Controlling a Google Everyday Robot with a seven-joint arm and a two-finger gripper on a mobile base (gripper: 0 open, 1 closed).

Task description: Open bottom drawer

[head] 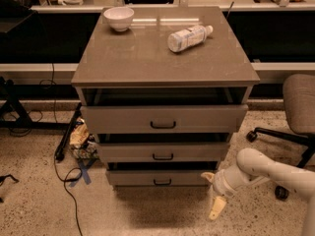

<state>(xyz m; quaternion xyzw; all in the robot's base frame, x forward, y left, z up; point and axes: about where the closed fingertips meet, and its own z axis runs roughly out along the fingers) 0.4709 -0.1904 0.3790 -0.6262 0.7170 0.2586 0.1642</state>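
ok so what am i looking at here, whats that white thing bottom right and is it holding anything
That white thing is a robot's arm. The pale piece at its tip is its gripper, the part that grabs. It hangs low by the right end of the bottom drawer, off the black handle, with nothing in it. There is one camera, looking down at the front of a cabinet with three drawers; where it is mounted is unknown. On top are a white bowl and a bottle on its side. A chair stands to the right.

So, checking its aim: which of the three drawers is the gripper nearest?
The bottom drawer, the lowest one; the gripper hangs just off its right end, lower than the middle drawer and top drawer.
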